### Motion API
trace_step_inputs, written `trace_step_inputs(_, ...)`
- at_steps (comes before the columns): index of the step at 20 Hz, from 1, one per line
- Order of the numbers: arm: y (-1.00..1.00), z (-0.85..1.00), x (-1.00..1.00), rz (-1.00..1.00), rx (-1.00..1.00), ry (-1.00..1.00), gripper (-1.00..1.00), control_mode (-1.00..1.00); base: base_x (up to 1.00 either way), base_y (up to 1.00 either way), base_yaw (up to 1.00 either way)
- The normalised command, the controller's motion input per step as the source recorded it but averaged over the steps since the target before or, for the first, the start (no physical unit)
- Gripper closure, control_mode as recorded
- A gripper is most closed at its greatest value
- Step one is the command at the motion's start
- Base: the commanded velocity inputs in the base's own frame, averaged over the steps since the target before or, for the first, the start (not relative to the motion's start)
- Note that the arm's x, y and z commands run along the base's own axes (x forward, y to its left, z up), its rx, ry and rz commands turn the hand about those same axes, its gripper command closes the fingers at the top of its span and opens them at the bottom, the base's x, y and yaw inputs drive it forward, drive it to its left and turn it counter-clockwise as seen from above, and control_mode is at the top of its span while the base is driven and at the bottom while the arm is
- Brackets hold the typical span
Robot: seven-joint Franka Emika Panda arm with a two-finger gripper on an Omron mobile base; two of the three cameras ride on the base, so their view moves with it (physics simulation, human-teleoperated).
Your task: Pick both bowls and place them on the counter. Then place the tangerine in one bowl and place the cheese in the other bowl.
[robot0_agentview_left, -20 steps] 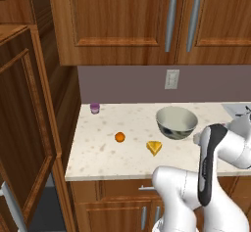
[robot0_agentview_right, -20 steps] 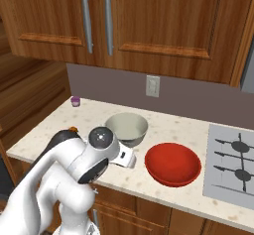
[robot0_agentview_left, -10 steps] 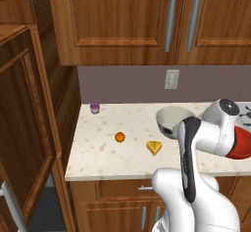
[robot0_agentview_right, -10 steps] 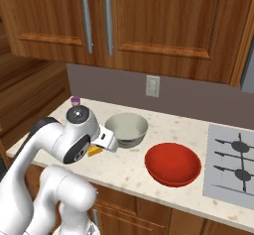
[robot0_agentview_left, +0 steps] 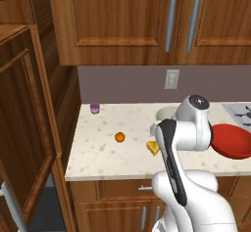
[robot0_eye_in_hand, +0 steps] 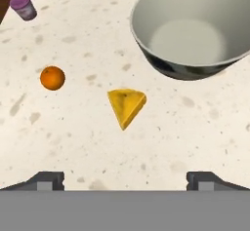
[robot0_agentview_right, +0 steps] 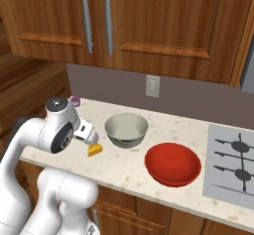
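Observation:
Both bowls stand upright on the speckled beige counter (robot0_agentview_left: 98,148). The cream-grey bowl (robot0_agentview_right: 126,129) with its dark-patterned outside (robot0_eye_in_hand: 195,28) is left of the glossy red bowl (robot0_agentview_right: 172,163) (robot0_agentview_left: 235,140); both hold nothing. A yellow cheese wedge (robot0_eye_in_hand: 126,106) (robot0_agentview_right: 95,150) lies in front of the cream bowl. The tangerine (robot0_eye_in_hand: 52,77) (robot0_agentview_left: 119,137) rests to the left of the cheese. My gripper (robot0_eye_in_hand: 126,180) hovers above the counter just short of the cheese, open wide, with nothing between its fingertips (robot0_eye_in_hand: 46,180).
A small purple cup (robot0_agentview_left: 95,108) (robot0_eye_in_hand: 23,6) stands at the back left by the wall. A stove top (robot0_agentview_right: 235,164) lies right of the red bowl. Wall cabinets hang overhead, and a tall cabinet door stands open at the far left.
The arm has swung left from near the red bowl to above the cheese. The gripper has stayed open; bowls, cheese and tangerine have not moved.

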Motion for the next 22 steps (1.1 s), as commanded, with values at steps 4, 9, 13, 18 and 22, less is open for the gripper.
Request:
trace_step_inputs(4,0.18,-0.28,0.3,0.0,0.0,0.0,-1.0,-1.0,0.0,0.0,0.0)
trace_step_inputs(9,0.05,-0.29,0.21,-0.05,0.0,0.0,-1.0,-1.0,0.0,0.0,0.0)
trace_step_inputs(13,0.02,-0.2,0.11,-0.1,0.0,0.0,-1.0,-1.0,0.0,0.0,0.0)
trace_step_inputs(18,0.14,-0.16,0.14,-0.22,0.0,0.0,-1.0,-1.0,0.0,0.0,0.0)
trace_step_inputs(22,0.0,-0.1,0.14,-0.01,0.08,0.08,-1.0,-1.0,0.0,0.0,0.0)
